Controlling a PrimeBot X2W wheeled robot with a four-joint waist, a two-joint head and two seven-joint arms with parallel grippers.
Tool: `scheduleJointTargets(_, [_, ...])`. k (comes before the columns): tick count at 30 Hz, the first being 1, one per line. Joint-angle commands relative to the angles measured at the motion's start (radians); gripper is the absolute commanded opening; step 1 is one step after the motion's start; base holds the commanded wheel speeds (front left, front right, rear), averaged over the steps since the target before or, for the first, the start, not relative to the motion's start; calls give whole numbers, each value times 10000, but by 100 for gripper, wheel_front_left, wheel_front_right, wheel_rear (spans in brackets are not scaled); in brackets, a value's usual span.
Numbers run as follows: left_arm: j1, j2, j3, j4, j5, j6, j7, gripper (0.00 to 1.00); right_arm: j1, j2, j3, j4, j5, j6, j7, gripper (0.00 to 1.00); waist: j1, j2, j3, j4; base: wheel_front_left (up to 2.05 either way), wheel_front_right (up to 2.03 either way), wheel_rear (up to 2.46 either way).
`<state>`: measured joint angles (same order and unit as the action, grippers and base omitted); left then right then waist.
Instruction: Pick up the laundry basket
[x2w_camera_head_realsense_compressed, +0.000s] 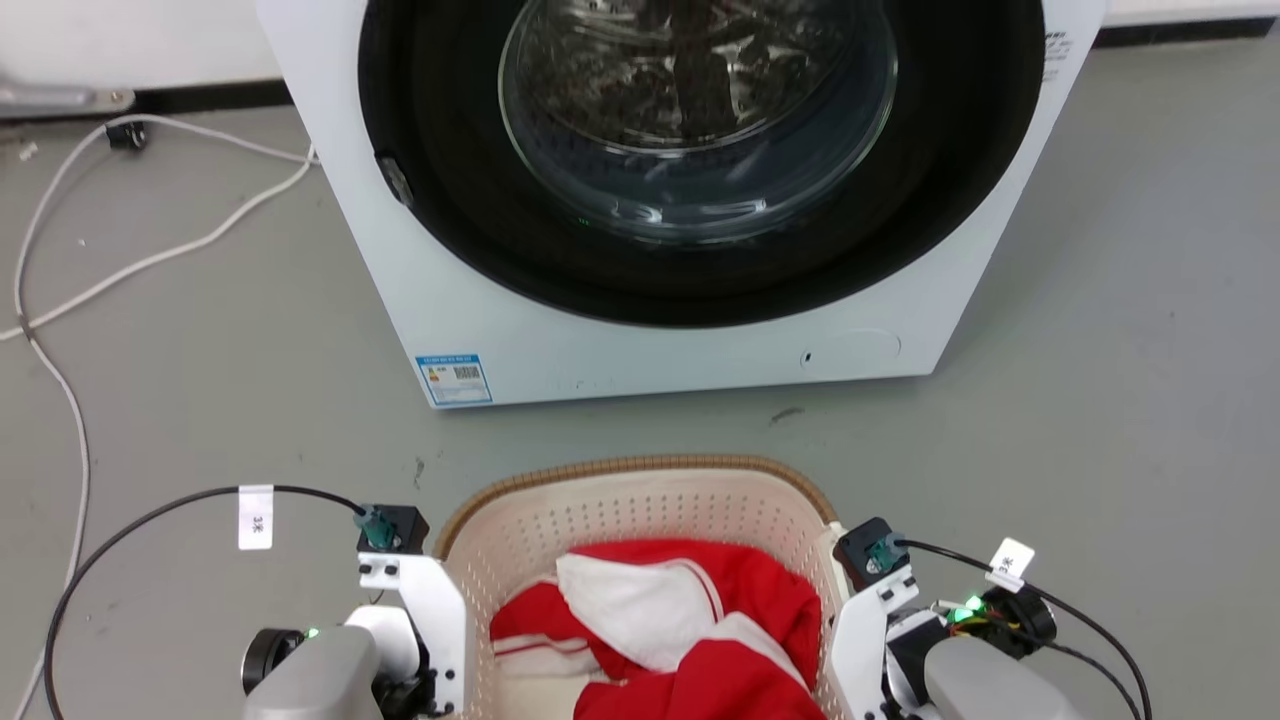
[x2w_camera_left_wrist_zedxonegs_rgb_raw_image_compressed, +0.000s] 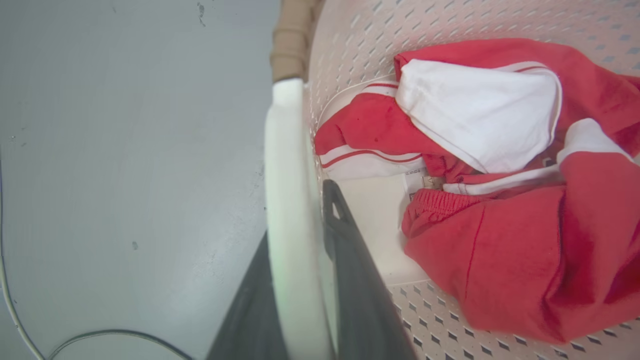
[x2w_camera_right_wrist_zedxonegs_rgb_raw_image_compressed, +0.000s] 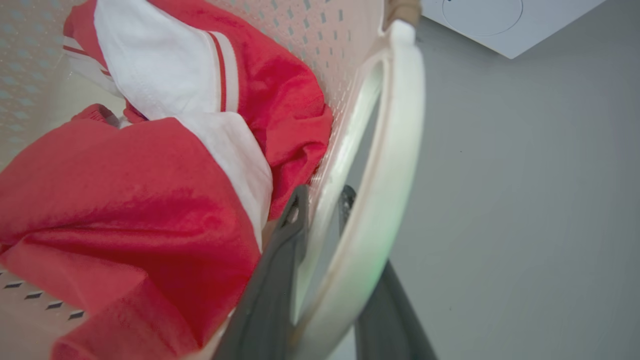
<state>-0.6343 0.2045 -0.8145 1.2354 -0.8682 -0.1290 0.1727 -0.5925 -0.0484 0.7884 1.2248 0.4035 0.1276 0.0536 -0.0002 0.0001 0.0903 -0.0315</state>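
Basket (x2w_camera_head_realsense_compressed: 640, 478) gripped, nine and three o'clock
We judge it light, stiff; left pincer (x2w_camera_left_wrist_zedxonegs_rgb_raw_image_compressed: 300, 220), right pincer (x2w_camera_right_wrist_zedxonegs_rgb_raw_image_compressed: 320, 202) clamp its handles (x2w_camera_left_wrist_zedxonegs_rgb_raw_image_compressed: 287, 165).

Laundry basket (x2w_camera_head_realsense_compressed: 640, 500) before washer (x2w_camera_head_realsense_compressed: 640, 345) (clothes (x2w_camera_head_realsense_compressed: 700, 620) inside); left tool (x2w_camera_left_wrist_zedxonegs_rgb_raw_image_compressed: 300, 215), right tool (x2w_camera_right_wrist_zedxonegs_rgb_raw_image_compressed: 324, 195) astride its side handles (x2w_camera_left_wrist_zedxonegs_rgb_raw_image_compressed: 287, 150).

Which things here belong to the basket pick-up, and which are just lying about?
Job: laundry basket; left gripper astride its left handle; right gripper astride its right handle.
Lying about: washer; white cable; red and white clothes, merely riding in the basket.
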Motion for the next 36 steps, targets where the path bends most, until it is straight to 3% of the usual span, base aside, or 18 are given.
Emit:
scheduleJointTargets(1, [110,20,-98,-27,-68,-24,62,0,261,-35,290,-7,205,56,195,0,2,-1,-325,-28,0,0,0])
scheduleJointTargets(17, [311,-9,-606,41,-518,-24,792,0,301,-70,1635,-75,1784,56,1273,0,2,-1,-917,-131,0,0,0])
scheduleJointTargets(36, [244,-18,-1085,32,-917,-24,692,0,36,-288,2900,19,3051,57,1124,0,2,-1,-991,-163,0,0,0])
